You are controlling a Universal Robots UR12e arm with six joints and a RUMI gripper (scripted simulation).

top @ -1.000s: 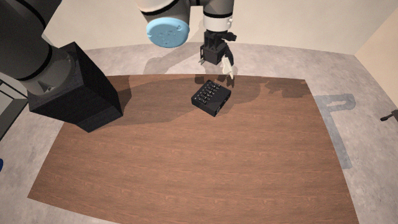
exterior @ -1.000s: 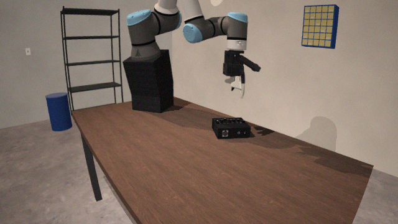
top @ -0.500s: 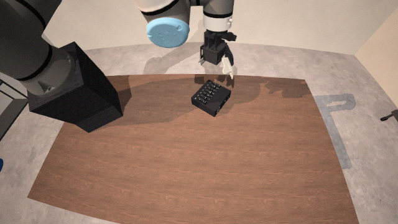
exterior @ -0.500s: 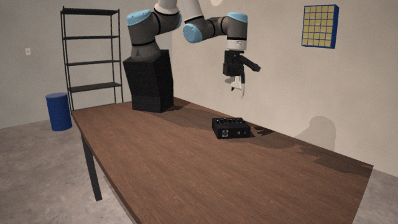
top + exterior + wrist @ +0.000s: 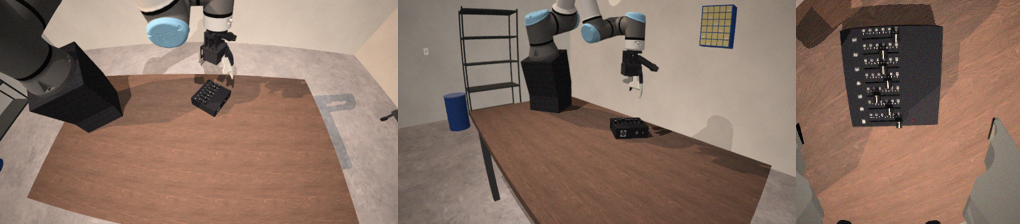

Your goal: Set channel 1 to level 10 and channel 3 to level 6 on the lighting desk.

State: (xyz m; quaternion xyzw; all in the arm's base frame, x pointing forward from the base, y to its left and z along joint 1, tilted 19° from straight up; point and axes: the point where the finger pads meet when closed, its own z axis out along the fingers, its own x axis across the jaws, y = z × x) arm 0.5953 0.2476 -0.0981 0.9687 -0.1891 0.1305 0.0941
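Black lighting desk [image 5: 629,127], open claw [image 5: 635,87] hanging above

a wooden table [image 5: 572,174] carries the lighting desk [image 5: 629,127] and arm pedestal [image 5: 548,82].

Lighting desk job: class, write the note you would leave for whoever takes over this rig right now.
Gripper: open, holding nothing, hanging in the air above the lighting desk, touching nothing.
Lighting desk: flat on the wooden table, near its far edge, by the wall.
Done: nothing that shows; no fader is being touched.
Left: find channels 1 and 3, bring them to levels 10 and 6, and leave the other faders alone.
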